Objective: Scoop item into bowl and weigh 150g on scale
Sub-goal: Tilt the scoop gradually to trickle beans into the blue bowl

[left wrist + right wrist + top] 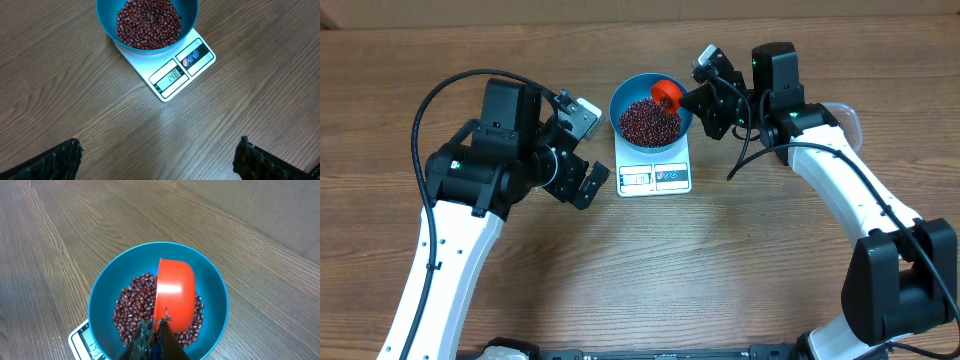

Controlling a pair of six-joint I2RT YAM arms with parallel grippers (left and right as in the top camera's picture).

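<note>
The scale (pixel 654 177) bears the blue bowl (pixel 617 108), reading just under target; my left gripper (pixel 578 183) hangs spread, empty. My right gripper (pixel 156 330) pinches the red scoop (pixel 175 297) tipped over the bowl. One jolt could dump too much onto the beans (pixel 648 122) piled inside and overshoot.

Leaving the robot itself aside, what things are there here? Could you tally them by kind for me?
blue bowl: 1
white scale: 1
orange-red scoop: 1
pile of red-brown beans: 1 (single beans too many to count)
clear tub: 1 (partly hidden)
Total: 5
</note>
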